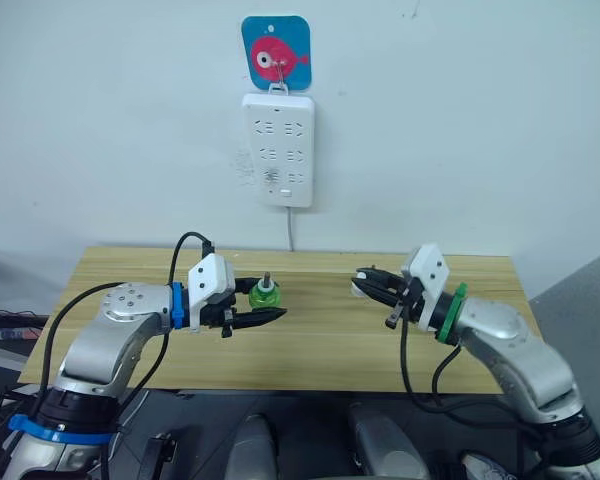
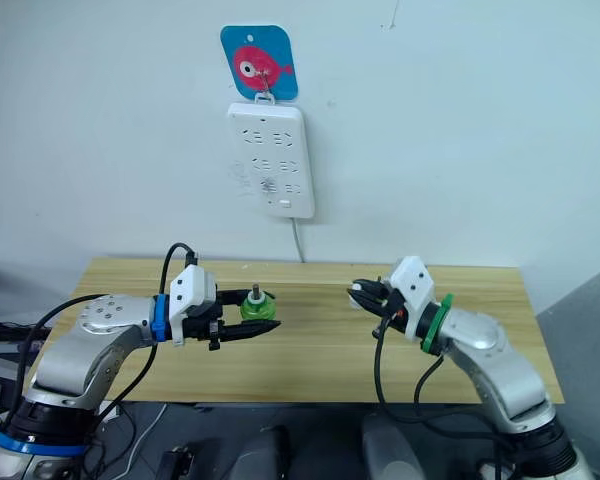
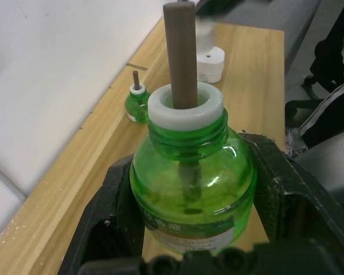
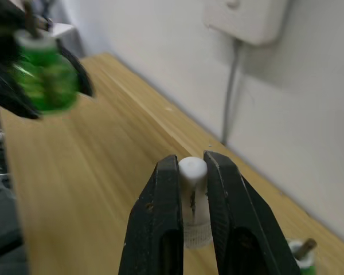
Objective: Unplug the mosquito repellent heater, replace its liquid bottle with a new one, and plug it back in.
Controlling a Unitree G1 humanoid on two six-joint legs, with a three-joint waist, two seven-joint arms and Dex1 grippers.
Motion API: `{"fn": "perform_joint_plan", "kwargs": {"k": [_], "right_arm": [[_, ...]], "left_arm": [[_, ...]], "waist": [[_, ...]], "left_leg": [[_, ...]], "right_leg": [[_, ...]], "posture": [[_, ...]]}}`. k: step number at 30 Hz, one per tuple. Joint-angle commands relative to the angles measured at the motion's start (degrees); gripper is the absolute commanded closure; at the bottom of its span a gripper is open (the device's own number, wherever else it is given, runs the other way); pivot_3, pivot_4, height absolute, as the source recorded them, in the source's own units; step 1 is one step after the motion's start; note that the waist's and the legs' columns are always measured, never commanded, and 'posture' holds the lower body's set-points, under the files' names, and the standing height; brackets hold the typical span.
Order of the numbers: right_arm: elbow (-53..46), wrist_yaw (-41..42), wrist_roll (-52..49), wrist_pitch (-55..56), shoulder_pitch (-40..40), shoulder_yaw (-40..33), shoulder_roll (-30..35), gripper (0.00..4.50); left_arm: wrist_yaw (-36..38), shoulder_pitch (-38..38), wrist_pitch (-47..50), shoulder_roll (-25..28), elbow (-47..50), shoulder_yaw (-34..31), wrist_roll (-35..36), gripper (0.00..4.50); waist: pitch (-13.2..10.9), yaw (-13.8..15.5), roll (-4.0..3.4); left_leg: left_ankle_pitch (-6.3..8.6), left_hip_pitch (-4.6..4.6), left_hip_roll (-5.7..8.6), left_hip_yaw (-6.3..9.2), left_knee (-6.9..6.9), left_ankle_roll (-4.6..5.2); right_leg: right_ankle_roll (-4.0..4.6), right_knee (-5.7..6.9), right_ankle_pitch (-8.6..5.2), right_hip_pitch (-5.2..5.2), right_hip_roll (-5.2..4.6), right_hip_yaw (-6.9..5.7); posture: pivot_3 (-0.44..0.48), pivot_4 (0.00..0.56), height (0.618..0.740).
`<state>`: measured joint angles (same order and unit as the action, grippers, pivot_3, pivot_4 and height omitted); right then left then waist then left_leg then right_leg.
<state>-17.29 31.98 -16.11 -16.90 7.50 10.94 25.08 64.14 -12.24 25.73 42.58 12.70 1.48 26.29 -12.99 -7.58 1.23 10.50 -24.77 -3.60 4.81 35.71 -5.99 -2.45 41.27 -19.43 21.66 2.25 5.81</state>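
Observation:
My left gripper (image 1: 266, 301) is shut on a small translucent green liquid bottle (image 3: 192, 172), held upright well above the table with its brown wick (image 3: 180, 51) bare. A second green bottle (image 3: 137, 104) like it stands on the table near the wall; I cannot tell which of the two is the new one. Out to the right, my right gripper (image 4: 192, 172) is shut on the white mosquito repellent heater (image 4: 194, 195), well over the tabletop and unplugged. In the head views the two grippers face each other with a gap of bare wood between them.
A white multi-socket power strip (image 1: 278, 148) hangs on the wall under a blue fish hook (image 1: 276, 52), and its cable drops behind the wooden table (image 1: 320, 350). Cables trail from both arms below the table's front edge.

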Motion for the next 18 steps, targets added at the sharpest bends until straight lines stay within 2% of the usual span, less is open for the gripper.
{"fn": "perform_joint_plan", "kwargs": {"k": [1, 5, 9, 15, 18], "right_arm": [[12.0, -3.7, 7.2, 14.1, -0.6, 0.9, -4.3, 4.26], [24.0, -6.4, 10.4, 21.8, 1.0, -0.4, -8.3, 4.26], [34.0, -8.0, 11.9, 27.7, 3.2, -2.0, -10.1, 4.26], [40.5, -7.5, 11.8, 30.8, 4.7, -3.2, -11.7, 4.26], [40.7, -6.9, 10.9, 30.9, 4.6, -4.3, -12.5, 3.29]], "left_arm": [[-0.6, 1.0, 2.6, 1.4, 5.1, -2.0, 2.5, 2.19], [-0.9, 1.5, 5.5, 2.7, 7.8, -3.1, 4.3, 2.19], [-1.2, 1.7, 7.5, 3.9, 9.4, -3.9, 5.5, 2.19], [-1.5, 2.3, 9.1, 5.1, 11.0, -4.8, 6.7, 2.19], [-1.6, 2.2, 9.2, 5.1, 11.0, -4.7, 6.6, 2.19]], "waist": [[-0.6, 0.2, -0.04], [-2.4, 1.6, -0.18], [-3.8, 2.9, -0.20], [-4.8, 4.1, -0.22], [-5.0, 4.4, -0.23]], "left_leg": [[0.00, 0.01, 0.00, -0.03, -0.01, 0.00], [0.00, 0.02, -0.02, -0.07, 0.00, 0.00], [0.00, 0.02, -0.03, -0.12, 0.00, 0.00], [0.00, 0.00, -0.02, -0.11, -0.05, -0.01], [0.00, 0.00, -0.02, -0.13, -0.05, -0.01]], "right_leg": [[0.00, 0.00, 0.00, 0.00, 0.00, 0.03], [0.05, 0.01, 0.03, 0.02, 0.02, 0.08], [0.15, 0.01, 0.09, 0.05, 0.02, 0.13], [0.24, 0.01, 0.14, 0.08, 0.00, 0.11], [0.24, 0.00, 0.14, 0.08, -0.01, 0.13]], "posture": [[-0.076, 0.275, 0.740], [-0.040, 0.315, 0.740], [-0.015, 0.332, 0.740], [0.009, 0.341, 0.740], [0.003, 0.339, 0.740]]}}
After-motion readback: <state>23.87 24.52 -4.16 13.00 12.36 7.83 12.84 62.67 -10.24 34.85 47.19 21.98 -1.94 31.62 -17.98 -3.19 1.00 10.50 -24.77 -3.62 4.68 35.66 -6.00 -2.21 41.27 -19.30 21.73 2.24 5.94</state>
